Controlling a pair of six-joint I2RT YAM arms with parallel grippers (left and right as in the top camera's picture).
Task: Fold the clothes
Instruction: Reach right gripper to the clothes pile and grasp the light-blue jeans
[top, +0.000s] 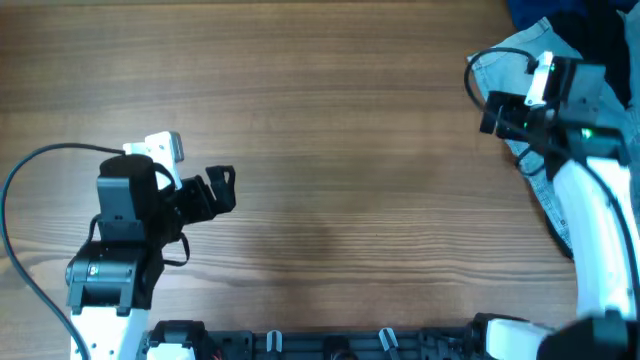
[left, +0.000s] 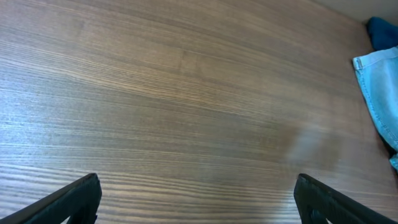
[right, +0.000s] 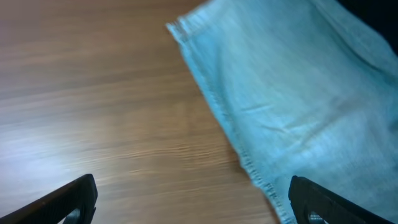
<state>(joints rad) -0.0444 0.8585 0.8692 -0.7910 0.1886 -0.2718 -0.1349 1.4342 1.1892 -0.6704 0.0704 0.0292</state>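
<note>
- My right gripper (top: 487, 112) hung with its jaws spread wide and nothing in them, well above the near edge of the shorts (top: 505, 60).
- The shorts lay crumpled just ahead of that gripper, their stitched hem running toward one finger. A dark cloth (top: 590, 20) sat beyond them.
- My left gripper (top: 222, 190) was likewise wide and empty, with only bare table (top: 340, 120) beneath it and the shorts well off.
- I judged this the opening reach (no fold had begun).
- Next I'd need to drop onto the hem, pinch it, and drag the shorts toward the open wood to flatten them.
</note>
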